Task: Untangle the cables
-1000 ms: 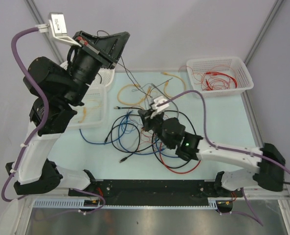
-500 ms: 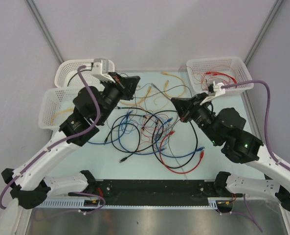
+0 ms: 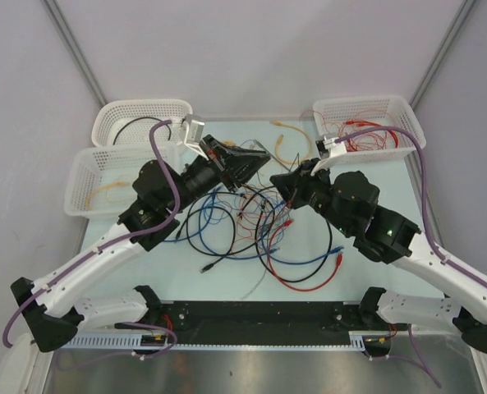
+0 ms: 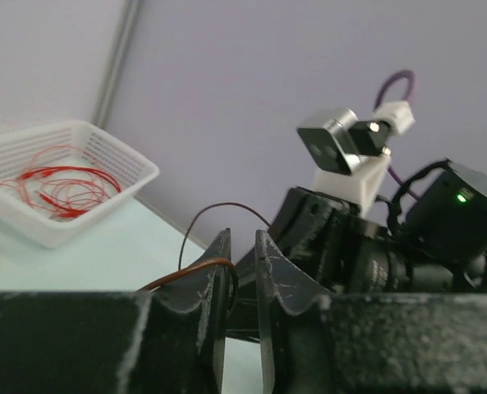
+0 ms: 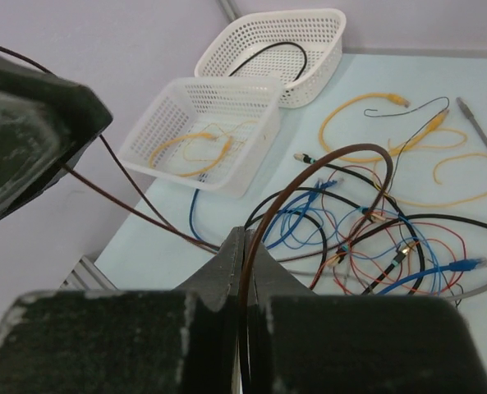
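Nothing readable turns up in any of the three views, honestly. The white camera block (image 4: 342,153) on the right arm's wrist, up around 1 o'clock in the left wrist view, shows plain faces with no legible lettering, brand or number.

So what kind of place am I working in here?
Probably a lab test cell: a pale table walled by plain grey panels, white sorting baskets at its far corners, loose cables heaped mid-table.
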Controlling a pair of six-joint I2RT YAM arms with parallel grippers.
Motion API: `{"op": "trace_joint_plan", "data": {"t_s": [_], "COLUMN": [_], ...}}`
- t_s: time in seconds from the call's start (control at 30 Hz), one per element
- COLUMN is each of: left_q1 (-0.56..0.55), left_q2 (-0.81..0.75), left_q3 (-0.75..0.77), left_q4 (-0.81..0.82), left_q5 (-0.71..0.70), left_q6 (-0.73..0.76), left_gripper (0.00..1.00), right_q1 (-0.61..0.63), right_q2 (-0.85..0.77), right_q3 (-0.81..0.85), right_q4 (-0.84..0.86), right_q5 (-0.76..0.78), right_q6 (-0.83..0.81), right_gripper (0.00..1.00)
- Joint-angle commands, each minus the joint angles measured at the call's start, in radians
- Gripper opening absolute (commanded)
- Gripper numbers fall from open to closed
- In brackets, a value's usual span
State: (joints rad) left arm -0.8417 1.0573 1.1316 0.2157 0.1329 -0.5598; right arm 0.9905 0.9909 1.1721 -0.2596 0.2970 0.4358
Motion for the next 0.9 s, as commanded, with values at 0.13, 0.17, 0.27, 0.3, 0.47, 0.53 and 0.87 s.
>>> {"op": "trace_joint_plan", "data": {"t_s": [0.13, 0.17, 0.27, 0.3, 0.47, 0.53, 0.87], "left_q1": [0.004, 0.003, -0.002, -0.005, -0.043, -0.056, -0.082], "left_q2": [-0.002, -0.006, -0.023, -0.039, -0.069, -0.068, -0.039], "left_q3": [-0.082, -0.114, -0.180, -0.202, -0.305, -0.320, -0.365], "left_q4": [0.137, 0.169, 0.229, 0.253, 0.375, 0.407, 0.462], "left_q5": [0.195, 0.206, 0.238, 0.241, 0.244, 0.252, 0.199], "left_q6": [0.018, 0.029, 0.063, 0.076, 0.167, 0.187, 0.242], "left_gripper": [0.32, 0.35, 0.40, 0.41, 0.52, 0.61, 1.00], "right_q1": [-0.104, -0.114, -0.124, -0.130, -0.147, -0.151, -0.154], "right_q2": [-0.025, -0.021, -0.021, -0.020, -0.011, -0.005, 0.005], "right_q3": [0.119, 0.129, 0.155, 0.159, 0.178, 0.182, 0.204], "right_q4": [-0.052, -0.058, -0.073, -0.075, -0.084, -0.086, -0.070], "right_q5": [-0.154, -0.159, -0.167, -0.168, -0.186, -0.200, -0.257], "right_q6": [0.112, 0.119, 0.147, 0.153, 0.204, 0.216, 0.267], "right_gripper": [0.00, 0.00, 0.00, 0.00, 0.00, 0.00, 0.00]}}
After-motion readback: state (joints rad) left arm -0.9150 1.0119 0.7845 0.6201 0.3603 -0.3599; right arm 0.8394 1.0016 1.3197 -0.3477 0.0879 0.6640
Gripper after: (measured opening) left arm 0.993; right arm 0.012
